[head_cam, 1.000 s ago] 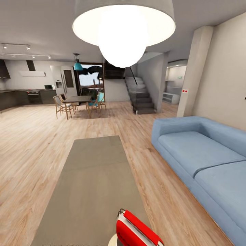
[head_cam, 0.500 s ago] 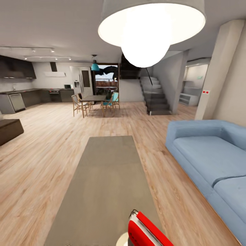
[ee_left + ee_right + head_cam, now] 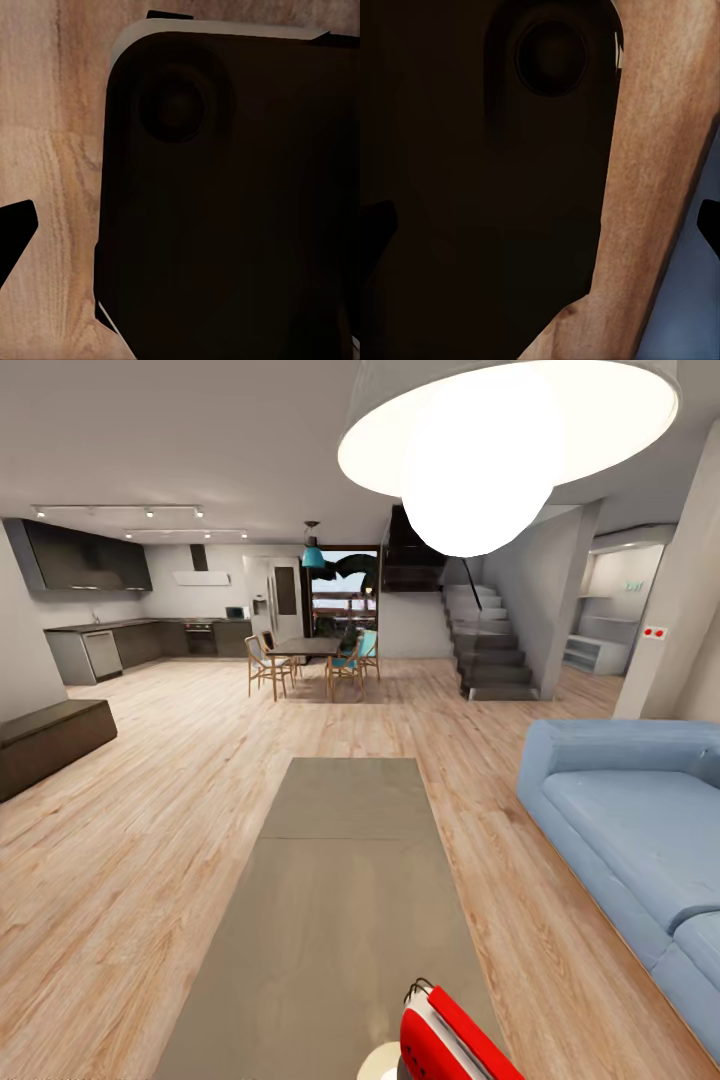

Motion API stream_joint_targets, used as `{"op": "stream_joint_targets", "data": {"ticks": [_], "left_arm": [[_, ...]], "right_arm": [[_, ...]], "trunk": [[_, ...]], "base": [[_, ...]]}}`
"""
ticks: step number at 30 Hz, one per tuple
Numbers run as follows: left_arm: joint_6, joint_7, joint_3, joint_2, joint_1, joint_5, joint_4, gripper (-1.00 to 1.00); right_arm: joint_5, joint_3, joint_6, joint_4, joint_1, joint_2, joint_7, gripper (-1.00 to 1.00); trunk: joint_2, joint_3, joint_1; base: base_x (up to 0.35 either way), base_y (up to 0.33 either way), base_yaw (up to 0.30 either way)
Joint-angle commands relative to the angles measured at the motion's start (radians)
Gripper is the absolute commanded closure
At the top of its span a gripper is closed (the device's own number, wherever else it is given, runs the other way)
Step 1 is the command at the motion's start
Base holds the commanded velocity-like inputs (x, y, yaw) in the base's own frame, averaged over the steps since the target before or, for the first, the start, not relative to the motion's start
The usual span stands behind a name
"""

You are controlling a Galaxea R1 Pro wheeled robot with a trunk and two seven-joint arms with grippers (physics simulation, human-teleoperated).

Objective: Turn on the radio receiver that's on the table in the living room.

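Radio (image 3: 455, 1038) sits on our surface's (image 3: 340, 880) near end, left of the sofa (image 3: 640, 840); our fingers' state we cannot tell.

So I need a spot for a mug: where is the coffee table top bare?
The table is bare from its far end to near the radio receiver at the near edge. That corner, beside a pale round object, is crowded.

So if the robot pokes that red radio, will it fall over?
Maybe. The radio receiver looks thin and stands tilted on the table, so a push could tip it. Its rounded, glossy shell probably slides easily. It looks small, likely light.
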Motion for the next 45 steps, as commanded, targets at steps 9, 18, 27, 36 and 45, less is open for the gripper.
{"op": "stream_joint_targets", "data": {"ticks": [9,18,27,36,45], "left_arm": [[0.000,-0.001,0.000,0.000,0.000,0.000,0.000,-1.00],[0.000,-0.001,0.000,0.000,0.000,-0.002,0.000,-1.00],[0.000,-0.003,0.001,-0.002,0.000,-0.002,0.000,-1.00],[0.000,-0.011,0.000,-0.002,0.000,-0.003,0.000,-1.00],[0.000,-0.004,0.000,-0.003,0.000,-0.003,-0.001,-1.00]], "right_arm": [[0.000,-0.001,0.001,0.000,0.000,0.000,0.000,-1.00],[0.001,0.002,0.000,0.000,0.000,0.000,0.002,-1.00],[0.001,0.003,-0.001,0.000,0.000,-0.001,0.005,-1.00],[0.001,0.003,-0.023,0.000,0.000,-0.002,0.012,-1.00],[0.000,0.000,-0.025,0.000,0.000,0.000,0.011,-1.00]], "trunk": [[0.000,0.000,0.000],[0.000,0.000,0.000],[0.000,0.000,0.000],[0.000,0.000,0.000],[0.000,0.000,0.000]], "base": [[0.000,0.000,0.002],[0.000,0.000,0.000],[0.000,0.000,0.000],[0.000,0.000,0.000],[0.000,0.000,0.000]]}}
